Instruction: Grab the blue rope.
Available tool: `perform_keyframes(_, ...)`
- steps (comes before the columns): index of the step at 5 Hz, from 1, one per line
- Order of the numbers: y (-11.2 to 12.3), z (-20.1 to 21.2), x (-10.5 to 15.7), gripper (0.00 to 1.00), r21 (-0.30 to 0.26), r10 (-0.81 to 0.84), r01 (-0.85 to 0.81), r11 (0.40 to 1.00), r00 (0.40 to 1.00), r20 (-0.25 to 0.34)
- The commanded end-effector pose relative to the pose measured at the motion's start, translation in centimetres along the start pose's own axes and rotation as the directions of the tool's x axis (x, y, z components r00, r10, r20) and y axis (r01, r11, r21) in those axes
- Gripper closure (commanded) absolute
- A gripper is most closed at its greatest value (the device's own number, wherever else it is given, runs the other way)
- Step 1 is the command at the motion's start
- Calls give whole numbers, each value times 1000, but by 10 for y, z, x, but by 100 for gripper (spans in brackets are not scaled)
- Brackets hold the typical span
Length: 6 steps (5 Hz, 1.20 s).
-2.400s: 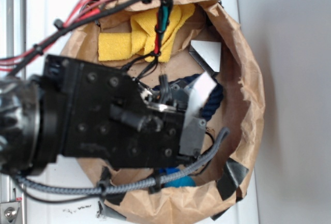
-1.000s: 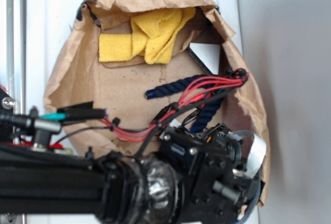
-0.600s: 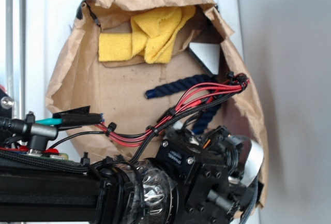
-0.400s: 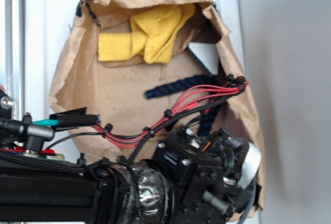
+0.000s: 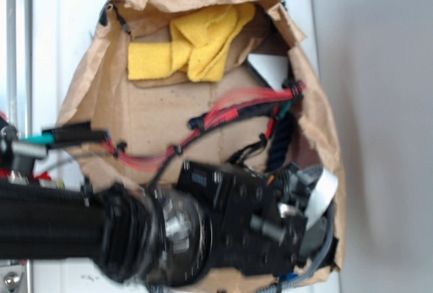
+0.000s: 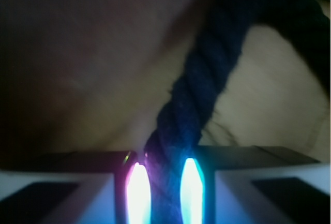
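The blue rope (image 6: 207, 74) is a thick dark navy twist. In the wrist view it runs from the upper right down between my two glowing pads (image 6: 138, 188). My gripper (image 6: 165, 182) is shut on it, with the pads pressed against both of its sides. From outside, the rope (image 5: 281, 145) shows as a dark strand in the right half of the brown paper bag (image 5: 95, 83). Its lower part disappears under my gripper (image 5: 298, 188) and its far end (image 5: 197, 122) is half covered by cables.
A crumpled yellow cloth (image 5: 189, 46) lies at the back of the bag. A white triangular piece (image 5: 269, 70) sits by the right wall. Red and black cables (image 5: 230, 111) stretch across the bag's middle. My black arm (image 5: 135, 232) covers the bag's front.
My arm has swung from over the bag's middle to its lower right. Over the last half second the cables have shifted up across the rope and the wrist has moved a little left.
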<state>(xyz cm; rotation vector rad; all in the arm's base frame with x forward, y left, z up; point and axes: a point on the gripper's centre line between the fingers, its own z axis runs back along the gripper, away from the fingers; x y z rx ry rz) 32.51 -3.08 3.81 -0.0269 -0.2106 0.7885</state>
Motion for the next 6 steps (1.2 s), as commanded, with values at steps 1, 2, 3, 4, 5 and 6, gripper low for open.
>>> perform_keyframes(1,26,85,32,100,-54,20,-25,998,995,-98)
perform_keyframes(2,40,118,36,100,-57,12,-19,998,992,-129)
perform_keyframes(3,48,149,32,100,-91,-39,29,995,993,-114)
perform_keyframes(4,48,173,27,100,-70,-81,79,994,996,-27)
perform_keyframes(5,49,176,26,100,-32,-61,61,998,998,3)
perform_keyframes(6,46,170,25,100,-9,-63,64,998,996,58)
